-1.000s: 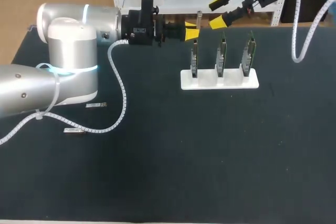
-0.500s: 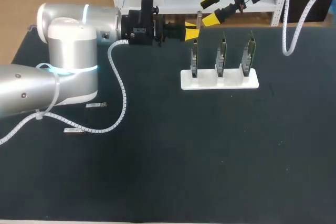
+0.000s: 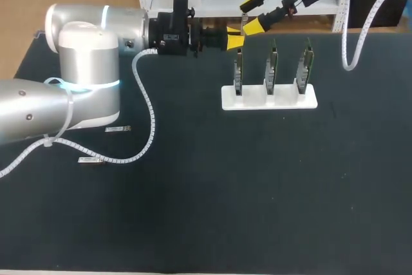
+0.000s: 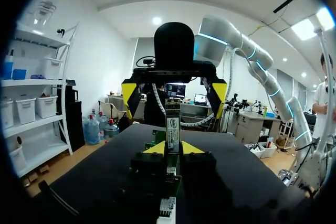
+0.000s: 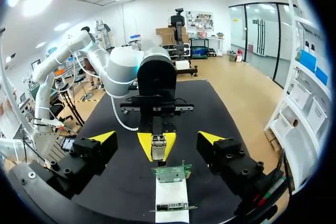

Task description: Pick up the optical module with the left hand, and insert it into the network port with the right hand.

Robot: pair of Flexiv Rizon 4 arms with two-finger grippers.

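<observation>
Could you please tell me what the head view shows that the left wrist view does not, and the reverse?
Only the head view: two small metal pieces lying flat on the table by the left arm, and the white stand with three boards in a row. Only the left wrist view: the upright optical module with its labelled face, flanked by the spread fingers of the right gripper. Both: the left gripper shut on the optical module, the right gripper open around it.

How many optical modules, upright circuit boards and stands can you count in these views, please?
Optical modules: 3
Upright circuit boards: 3
White stand: 1
Total: 7
</observation>
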